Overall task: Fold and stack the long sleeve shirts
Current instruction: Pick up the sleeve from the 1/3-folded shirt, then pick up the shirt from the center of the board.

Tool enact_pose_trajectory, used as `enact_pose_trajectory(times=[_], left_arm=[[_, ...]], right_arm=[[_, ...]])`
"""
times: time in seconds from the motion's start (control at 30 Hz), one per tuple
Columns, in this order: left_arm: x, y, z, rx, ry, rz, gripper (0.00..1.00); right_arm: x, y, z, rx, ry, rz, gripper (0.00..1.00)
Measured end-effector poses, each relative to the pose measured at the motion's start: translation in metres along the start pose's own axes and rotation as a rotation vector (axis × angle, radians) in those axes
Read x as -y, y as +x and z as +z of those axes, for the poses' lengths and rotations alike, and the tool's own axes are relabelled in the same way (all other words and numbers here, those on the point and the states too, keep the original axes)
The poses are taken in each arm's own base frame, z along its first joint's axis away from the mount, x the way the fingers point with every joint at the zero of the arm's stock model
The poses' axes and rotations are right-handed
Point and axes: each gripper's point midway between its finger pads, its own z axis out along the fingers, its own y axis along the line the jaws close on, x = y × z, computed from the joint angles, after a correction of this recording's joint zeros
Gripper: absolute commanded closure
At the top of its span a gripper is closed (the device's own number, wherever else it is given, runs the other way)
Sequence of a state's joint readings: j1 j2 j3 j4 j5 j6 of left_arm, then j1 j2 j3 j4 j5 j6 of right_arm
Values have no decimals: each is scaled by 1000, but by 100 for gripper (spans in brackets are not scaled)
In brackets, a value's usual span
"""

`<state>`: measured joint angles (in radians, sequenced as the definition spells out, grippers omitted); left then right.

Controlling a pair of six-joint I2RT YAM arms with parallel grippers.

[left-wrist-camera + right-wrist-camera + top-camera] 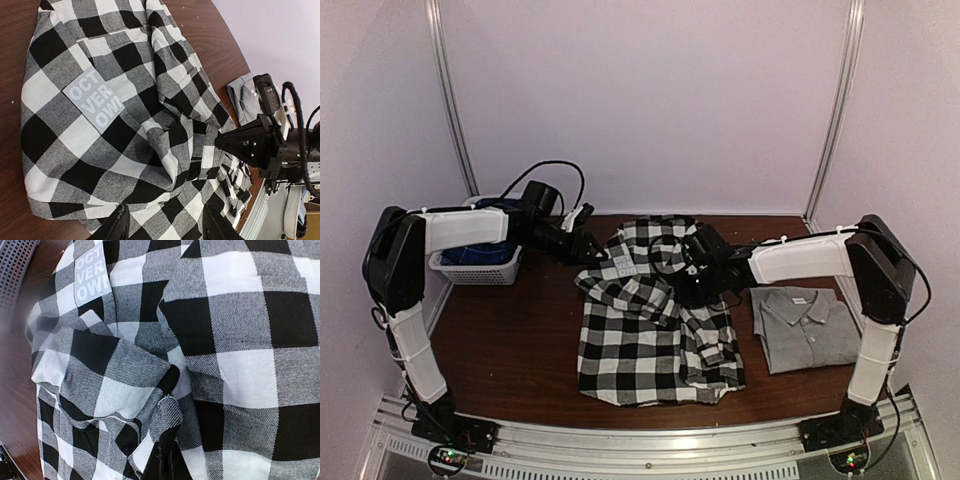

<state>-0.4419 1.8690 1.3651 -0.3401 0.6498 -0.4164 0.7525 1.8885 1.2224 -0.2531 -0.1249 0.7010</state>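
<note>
While hemmed by a basket (480,268) at far left, leaves bare worktop (510,350) left of the checked flannel shirt (655,330), near hem close to the near edge. Folded grey shirt (805,325) at right, just apart. Right claw (162,460) pinched tight on a flannel fold at the rumpled middle. Left claw (167,227) half-spread, empty, over the flannel's far-left part near the lettering (95,105).

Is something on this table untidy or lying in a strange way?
Yes. The checked flannel shirt lies rumpled in the middle, its upper half bunched in loose folds. The grey shirt at the right is neatly folded by contrast.
</note>
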Motion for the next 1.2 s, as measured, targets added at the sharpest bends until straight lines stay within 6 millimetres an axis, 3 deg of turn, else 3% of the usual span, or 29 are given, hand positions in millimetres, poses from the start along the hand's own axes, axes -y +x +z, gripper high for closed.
enact_pose_trajectory(times=[0.2,0.47,0.7,0.83,0.97,1.07,1.2], left_arm=[[-4,-6,4,7,-11,-18,50],[-12,-40,19,57,-36,-23,50],[-31,-76,38,119,-95,-6,50],[-47,-84,51,128,-131,-9,50],[-54,-84,59,123,-144,-17,50],[-56,-85,61,123,-149,-19,50],[-58,-86,61,129,-161,-21,50]], right_arm=[[-9,-25,-32,78,8,-32,100],[-20,-54,-92,195,-5,-66,100],[-14,-50,-124,217,6,-80,100],[-11,-40,-140,214,13,-94,100],[-9,-45,-159,259,38,-100,100],[-1,-61,-171,299,93,-99,100],[5,-100,-189,373,133,-86,100]])
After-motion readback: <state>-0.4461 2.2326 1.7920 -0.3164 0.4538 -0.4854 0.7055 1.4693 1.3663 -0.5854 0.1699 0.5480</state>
